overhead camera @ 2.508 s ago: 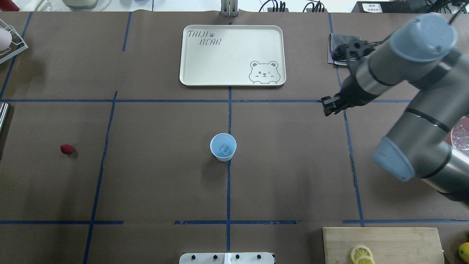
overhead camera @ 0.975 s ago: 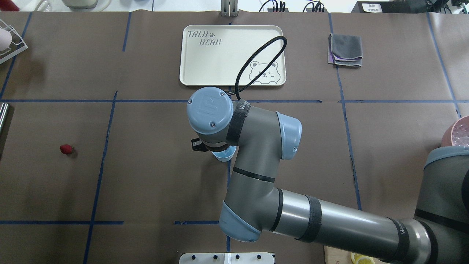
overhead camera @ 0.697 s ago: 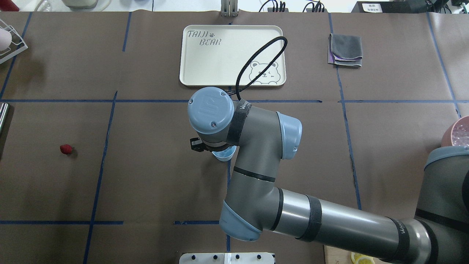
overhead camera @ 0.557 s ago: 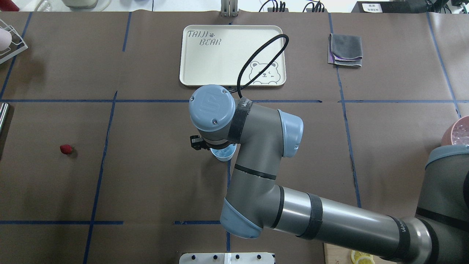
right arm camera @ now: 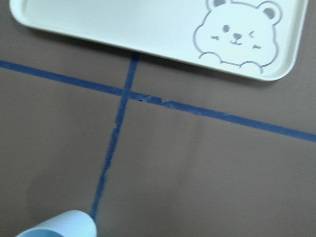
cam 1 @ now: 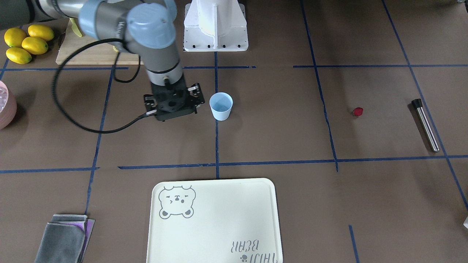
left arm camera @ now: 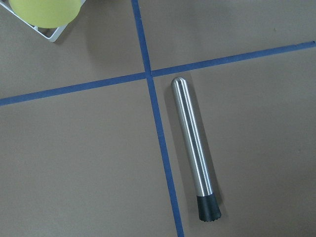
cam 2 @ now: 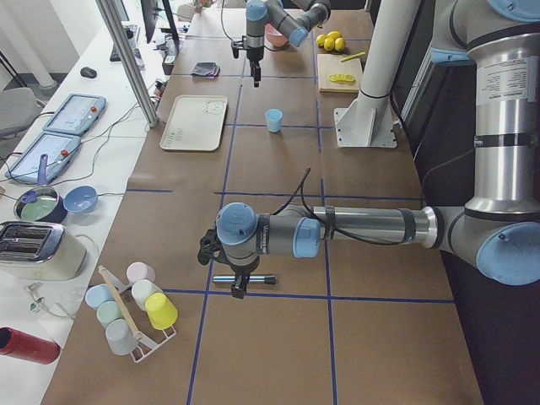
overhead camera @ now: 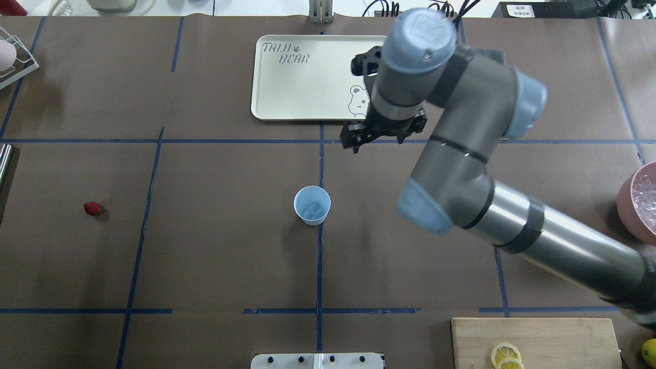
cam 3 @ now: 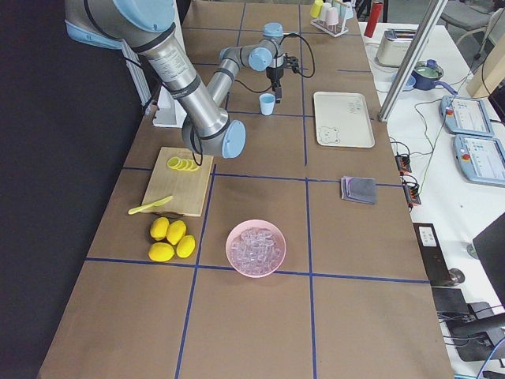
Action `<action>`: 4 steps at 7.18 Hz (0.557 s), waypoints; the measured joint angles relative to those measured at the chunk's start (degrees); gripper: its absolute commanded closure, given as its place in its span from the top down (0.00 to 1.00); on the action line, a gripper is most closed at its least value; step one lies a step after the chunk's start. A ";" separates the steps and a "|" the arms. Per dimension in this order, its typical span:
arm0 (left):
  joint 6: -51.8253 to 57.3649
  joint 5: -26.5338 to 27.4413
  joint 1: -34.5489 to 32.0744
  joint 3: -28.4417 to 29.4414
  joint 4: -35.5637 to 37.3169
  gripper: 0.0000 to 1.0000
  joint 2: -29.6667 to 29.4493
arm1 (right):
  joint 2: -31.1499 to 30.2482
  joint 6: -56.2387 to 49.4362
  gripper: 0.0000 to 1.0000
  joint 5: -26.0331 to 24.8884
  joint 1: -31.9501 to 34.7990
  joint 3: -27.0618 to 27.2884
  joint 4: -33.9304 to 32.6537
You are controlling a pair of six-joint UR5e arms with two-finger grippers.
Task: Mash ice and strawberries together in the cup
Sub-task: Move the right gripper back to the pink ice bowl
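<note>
The cream tray (overhead camera: pixel 307 77) reads "TAIJI BEAR" beside a winking bear. The cup (overhead camera: pixel 312 205) stands mid-way along the table (overhead camera: pixel 215 246) with ice (overhead camera: pixel 313 208) inside. The strawberry (overhead camera: pixel 93 208) lies well apart, toward the robot's left. The right tool (cam 1: pixel 171 106) hangs raised near the cup, spread wide and empty. The left tool (cam 2: pixel 236 274) hovers over a steel rod (left arm camera: pixel 193 148); its grip is open.

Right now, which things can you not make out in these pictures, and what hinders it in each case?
Left gripper: only in the exterior left view, small and dark; open, but fine detail unclear.
Ice in the cup: faint glassy shape in the overhead view; number of cubes unclear.
Metal rod: cut off by the overhead view's left edge.
Pink bowl: cut off by that view's right edge.
</note>
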 measured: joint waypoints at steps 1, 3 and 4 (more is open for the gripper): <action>-0.02 -0.01 -0.02 0.06 0.08 1.00 -0.04 | -4.95 -7.15 0.98 4.67 6.06 2.31 0.08; -0.06 -0.06 -0.07 0.00 0.01 1.00 0.01 | -16.43 -26.68 0.97 10.78 16.61 4.49 0.30; -0.03 -0.09 -0.08 -0.09 -0.05 1.00 0.17 | -21.96 -36.38 0.97 13.32 21.50 4.69 0.61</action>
